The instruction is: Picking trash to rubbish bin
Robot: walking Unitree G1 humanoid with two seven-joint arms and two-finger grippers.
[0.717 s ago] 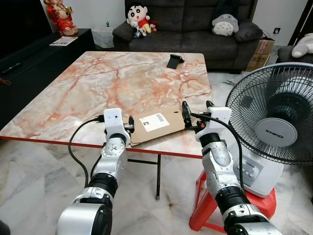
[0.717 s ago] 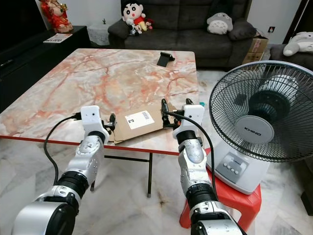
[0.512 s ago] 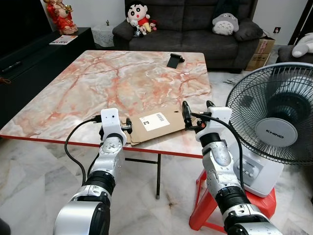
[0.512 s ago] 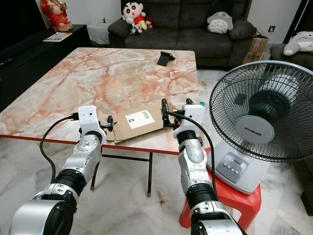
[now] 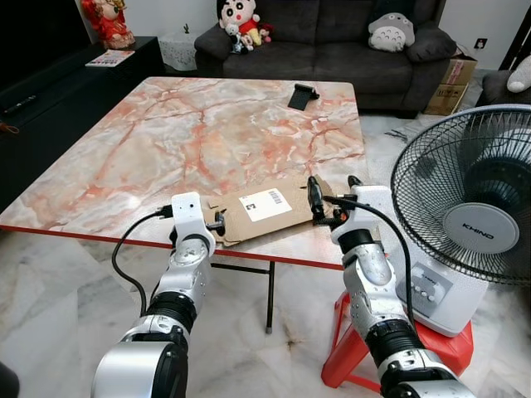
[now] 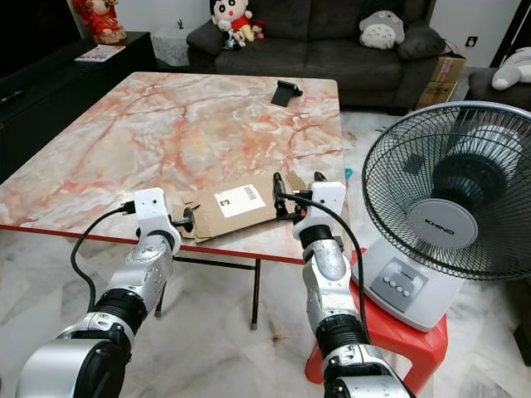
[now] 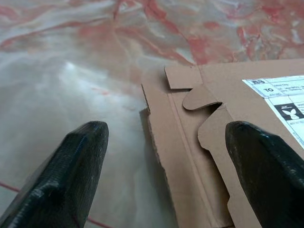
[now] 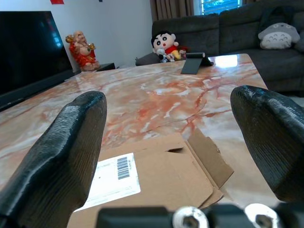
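Cardboard [image 5: 267,209] is our trash here, a flattened brown box with a white shipping label, lying at the near edge of the glossy pink-veined marble table [image 5: 166,133]. Biggest thing beside us is the black mesh fan [image 5: 477,224], cut off at the frame's right, sitting on a red plastic stool [image 5: 357,348]. Our left gripper [image 5: 217,224] sits at the cardboard's left corner, fingers spread, and our right gripper [image 5: 330,199] hovers over its right end, spread too.
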